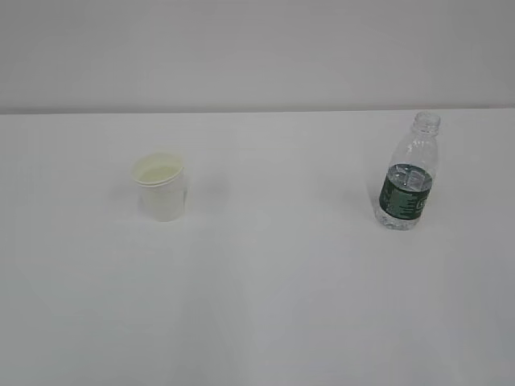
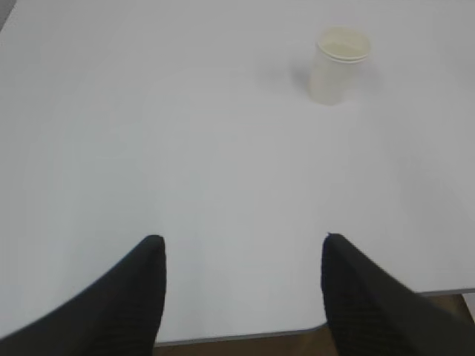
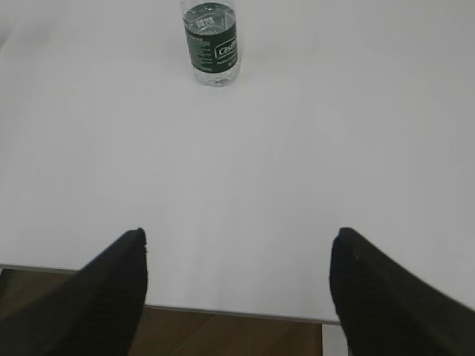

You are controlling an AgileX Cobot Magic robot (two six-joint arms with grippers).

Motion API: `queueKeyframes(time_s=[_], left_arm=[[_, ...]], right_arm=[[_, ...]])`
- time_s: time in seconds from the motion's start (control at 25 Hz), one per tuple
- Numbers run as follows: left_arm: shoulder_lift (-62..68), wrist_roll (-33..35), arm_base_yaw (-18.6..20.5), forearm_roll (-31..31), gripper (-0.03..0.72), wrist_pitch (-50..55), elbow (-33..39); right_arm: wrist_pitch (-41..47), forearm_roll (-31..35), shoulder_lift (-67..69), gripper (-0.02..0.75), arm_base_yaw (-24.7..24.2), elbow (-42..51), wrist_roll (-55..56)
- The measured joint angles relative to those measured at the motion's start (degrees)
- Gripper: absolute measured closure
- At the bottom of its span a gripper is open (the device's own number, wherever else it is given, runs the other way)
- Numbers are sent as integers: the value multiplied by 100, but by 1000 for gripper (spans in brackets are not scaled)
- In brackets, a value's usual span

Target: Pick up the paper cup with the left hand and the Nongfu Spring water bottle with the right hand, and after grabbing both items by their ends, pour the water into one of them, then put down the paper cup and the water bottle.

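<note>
The cup [image 1: 162, 186] is small, white and tapered, with a rolled rim and a cream inside; it stands upright on the white table [image 1: 265, 305]. Well to the right of the cup stands the bottle [image 1: 408, 177], taller, clear and ribbed, with a dark green label band and an uncapped narrow neck; clear water [image 1: 406, 178] shows inside at about the label's top edge.

The left hand [image 2: 241, 297] hangs over the table's near edge, well short of the cup, its two black fingers [image 2: 122, 304] spread wide with nothing between them. The right hand [image 3: 237, 297] sits likewise at the near edge, well back from the bottle, its fingers [image 3: 371, 297] wide apart and touching nothing
</note>
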Motion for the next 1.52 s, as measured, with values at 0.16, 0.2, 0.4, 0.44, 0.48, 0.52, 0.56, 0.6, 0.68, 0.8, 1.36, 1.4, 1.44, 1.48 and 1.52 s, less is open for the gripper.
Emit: queueKeyframes(time_s=[0.16,0.2,0.4,0.44,0.48,0.52,0.56,0.6,0.68,0.8,1.36,1.4,1.44,1.48,1.52], left_arm=[[0,0,0,-20,221,-48,41],[0,0,0,-20,221,-51,46],[0,0,0,18,221,-114,91],[0,0,0,18,221,-128,99],[0,0,0,18,221,-128,113],[0,0,0,27,221,-128,113],[0,0,0,27,221,-128,118],[0,0,0,27,221,-139,118],[0,0,0,27,221,-139,118],[0,0,0,27,222,-139,118],[0,0,206,40,232,-159,118],[0,0,332,40,235,-168,118],[0,0,453,40,239,-168,118],[0,0,605,40,241,-168,118],[0,0,756,40,242,-168,118]], right_arm=[[0,-45,0,164,0,3,0],[0,-50,0,164,0,27,-9],[0,-94,0,164,0,62,-9],[0,-94,0,164,0,62,-9],[0,-94,0,164,0,62,-9],[0,-94,0,164,0,62,-9],[0,-94,0,164,0,62,-9],[0,-94,0,164,0,62,-9],[0,-94,0,164,0,62,-13],[0,-94,0,164,0,62,-13],[0,-97,0,164,-440,62,-23],[0,-97,0,164,-608,62,-23],[0,-97,0,164,-777,62,-23],[0,-97,0,164,-908,62,-23],[0,-97,0,164,-1041,62,-23]])
